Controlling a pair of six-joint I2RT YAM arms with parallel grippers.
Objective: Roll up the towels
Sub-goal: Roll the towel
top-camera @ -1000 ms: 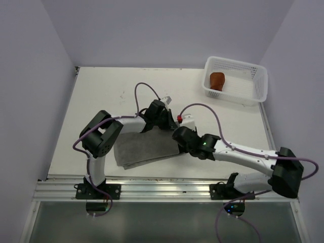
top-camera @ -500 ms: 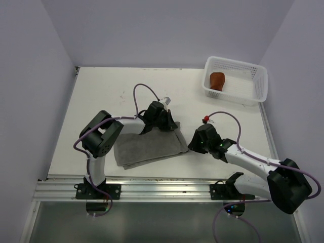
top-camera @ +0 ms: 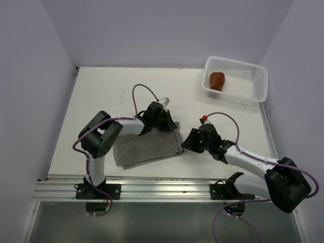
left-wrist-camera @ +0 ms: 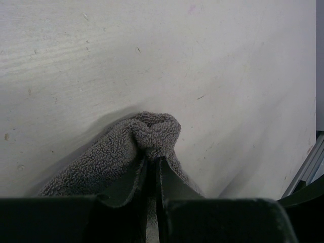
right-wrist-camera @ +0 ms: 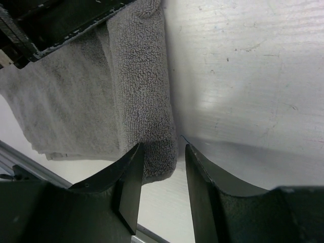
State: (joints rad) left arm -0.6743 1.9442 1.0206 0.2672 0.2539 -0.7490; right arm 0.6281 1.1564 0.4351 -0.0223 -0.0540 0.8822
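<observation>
The grey towel (top-camera: 146,148) lies folded flat on the table between the two arms. My left gripper (top-camera: 167,123) is shut on its far right corner, and the cloth (left-wrist-camera: 132,143) bunches up just beyond the fingertips (left-wrist-camera: 152,160). My right gripper (top-camera: 185,145) is open low at the towel's right edge. In the right wrist view that rolled-over edge (right-wrist-camera: 144,96) runs down between the two fingers (right-wrist-camera: 130,177), with a gap on the right side. The rust-brown towel (top-camera: 217,80) sits rolled in the basket.
The white mesh basket (top-camera: 238,63) stands at the back right corner of the table (top-camera: 111,96). Purple cables loop above both wrists. A metal rail (top-camera: 162,188) runs along the near edge, and walls close in both sides.
My right gripper came down and turned beside the towel's right edge. The left gripper has kept its hold and barely moved.
</observation>
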